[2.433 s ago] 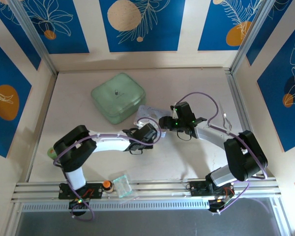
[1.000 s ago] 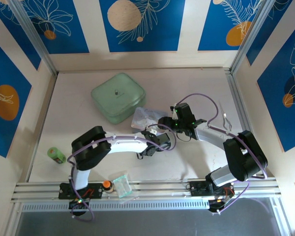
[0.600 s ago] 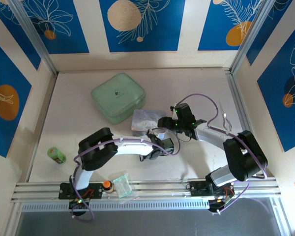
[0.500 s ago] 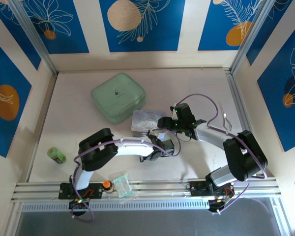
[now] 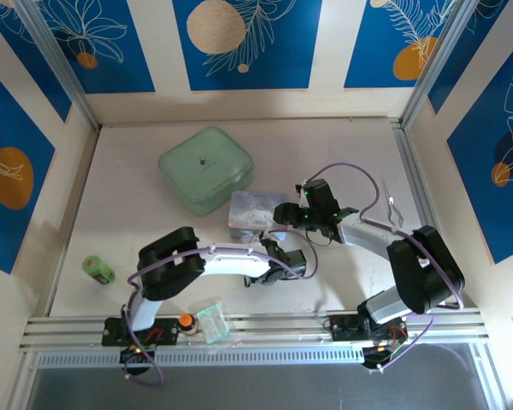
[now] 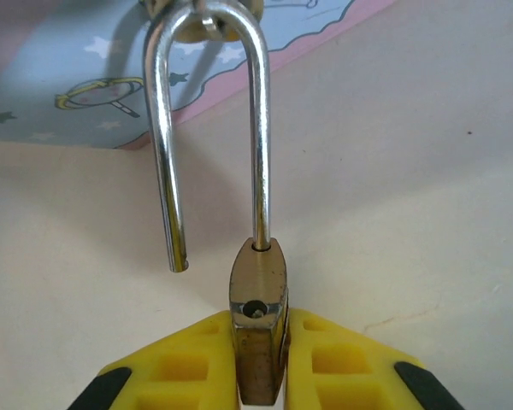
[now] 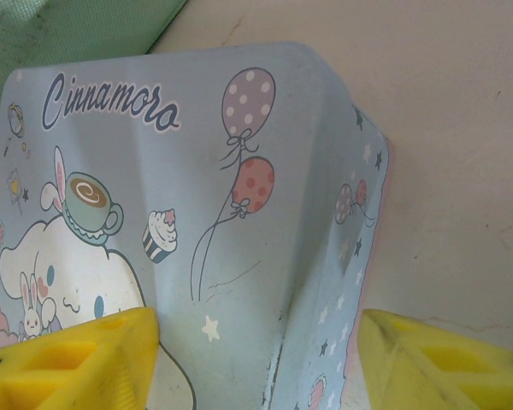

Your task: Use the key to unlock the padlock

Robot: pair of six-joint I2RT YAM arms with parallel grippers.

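From above, the left gripper [image 5: 284, 266] now sits closer to the near edge of the table than a moment ago, and more to the right. The arm behind it is bent in a long curve. The tin [image 5: 250, 209] just beyond this gripper has also shifted. It was standing tilted, and now it lies flatter and nearer to the arms. The right gripper [image 5: 280, 213] has stayed at the right end of the tin.

In the left wrist camera, the padlock [image 6: 258, 359] is pinched between the yellow fingers [image 6: 342, 363], which are narrow around its brass body. Its shackle [image 6: 258, 128] reaches away from the hand and is open. One leg is seated in the body, and the other leg ends free in the air, just to the side of the body. The top of the loop passes through a small clasp [image 6: 207, 21] on the tin.

In the right wrist camera, the yellow fingers [image 7: 77, 359] stand wide, one over the tin's lid and the other beyond its right edge. I cannot tell if they press on it.

To my judgement, the unlocking itself is done. What remains is only to slip the open loop out of the clasp, if this is wanted.
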